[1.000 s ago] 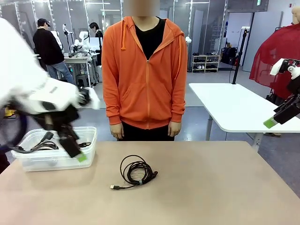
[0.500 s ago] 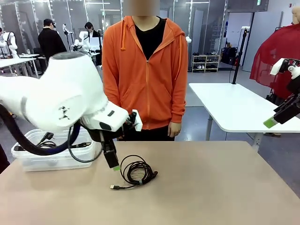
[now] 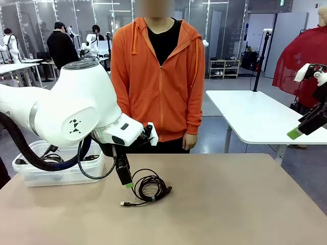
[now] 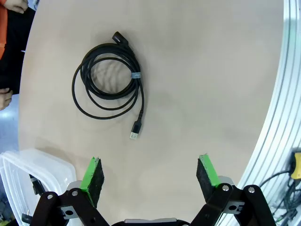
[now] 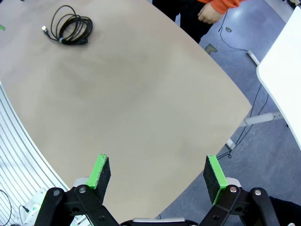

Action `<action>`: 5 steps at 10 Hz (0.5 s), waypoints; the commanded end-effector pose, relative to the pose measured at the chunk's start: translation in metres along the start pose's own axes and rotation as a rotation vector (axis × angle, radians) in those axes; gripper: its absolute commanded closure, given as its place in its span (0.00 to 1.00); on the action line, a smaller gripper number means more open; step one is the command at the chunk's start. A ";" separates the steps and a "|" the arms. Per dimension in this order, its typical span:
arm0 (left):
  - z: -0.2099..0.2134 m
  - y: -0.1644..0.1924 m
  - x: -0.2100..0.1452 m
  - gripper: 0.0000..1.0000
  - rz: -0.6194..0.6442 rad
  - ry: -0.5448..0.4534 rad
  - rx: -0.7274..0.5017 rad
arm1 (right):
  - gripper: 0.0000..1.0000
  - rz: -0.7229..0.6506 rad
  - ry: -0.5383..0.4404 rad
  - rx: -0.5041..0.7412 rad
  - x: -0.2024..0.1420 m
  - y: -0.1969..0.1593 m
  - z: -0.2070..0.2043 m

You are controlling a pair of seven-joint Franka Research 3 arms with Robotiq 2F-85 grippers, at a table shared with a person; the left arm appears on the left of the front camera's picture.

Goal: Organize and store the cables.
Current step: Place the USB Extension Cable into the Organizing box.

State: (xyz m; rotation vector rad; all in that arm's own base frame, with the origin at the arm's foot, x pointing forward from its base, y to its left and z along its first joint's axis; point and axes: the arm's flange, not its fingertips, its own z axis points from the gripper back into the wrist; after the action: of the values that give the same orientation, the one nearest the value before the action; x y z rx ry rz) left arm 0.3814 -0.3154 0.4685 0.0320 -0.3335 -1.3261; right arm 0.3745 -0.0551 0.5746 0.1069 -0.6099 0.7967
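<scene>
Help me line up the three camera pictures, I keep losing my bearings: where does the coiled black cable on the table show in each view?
Front view: the coiled cable lies mid-table, just right of the left tool.
Left wrist view: upper left, beyond the open tool.
Right wrist view: top left corner, far from the open right tool.
Shared landmark: the person's orange sleeve.

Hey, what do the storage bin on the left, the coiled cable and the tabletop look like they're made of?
Storage bin: clear plastic, slightly glossy; the cords inside show through its walls.
Coiled cable: black, matte, rubbery-looking jacket, with a metal-tipped connector and a small pale band around the loops; the band's material is unclear.
Tabletop: smooth matte beige surface, probably laminate; no grain visible.
</scene>
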 end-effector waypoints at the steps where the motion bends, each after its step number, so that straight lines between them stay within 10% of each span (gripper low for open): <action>1: -0.016 0.000 0.007 0.00 -0.072 0.055 -0.035 | 0.00 -0.008 0.004 -0.003 0.003 -0.002 0.000; 5: -0.078 0.016 0.029 0.00 -0.097 0.116 0.049 | 0.00 -0.008 0.004 -0.003 0.003 -0.002 0.000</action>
State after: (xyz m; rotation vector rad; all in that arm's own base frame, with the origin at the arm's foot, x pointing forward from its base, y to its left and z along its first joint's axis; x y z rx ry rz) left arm 0.4070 -0.3416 0.4099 0.1348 -0.2448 -1.4494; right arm 0.3750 -0.0552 0.5744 0.1072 -0.6092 0.7964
